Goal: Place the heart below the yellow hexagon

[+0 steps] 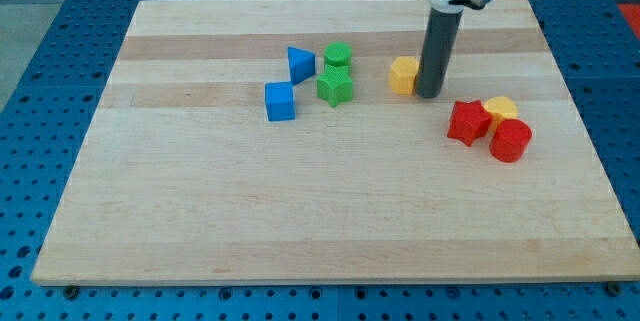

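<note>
The yellow hexagon (403, 74) lies on the wooden board right of centre, near the view's top. My tip (431, 93) stands right beside it on its right, touching or nearly so. The yellow heart (500, 110) lies further to the right and lower. It is packed against a red star (466, 122) on its left and a red cylinder (510, 141) below it. My tip is up and to the left of the heart, well apart from it.
A blue triangle (300, 63), a blue cube (281, 101), a green block (338, 56) and a green star (335, 86) cluster left of the hexagon. The board's right edge (585, 141) runs close to the red cylinder.
</note>
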`<action>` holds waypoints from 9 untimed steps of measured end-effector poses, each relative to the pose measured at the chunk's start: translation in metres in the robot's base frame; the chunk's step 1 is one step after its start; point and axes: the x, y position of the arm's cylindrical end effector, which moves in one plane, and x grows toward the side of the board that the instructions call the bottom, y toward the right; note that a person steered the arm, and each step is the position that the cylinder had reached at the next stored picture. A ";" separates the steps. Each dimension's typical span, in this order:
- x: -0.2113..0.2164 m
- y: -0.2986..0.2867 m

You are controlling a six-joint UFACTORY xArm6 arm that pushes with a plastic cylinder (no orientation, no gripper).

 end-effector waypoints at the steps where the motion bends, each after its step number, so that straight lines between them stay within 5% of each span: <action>1: -0.003 -0.015; 3: -0.003 -0.008; 6: 0.036 0.127; 9: 0.059 0.089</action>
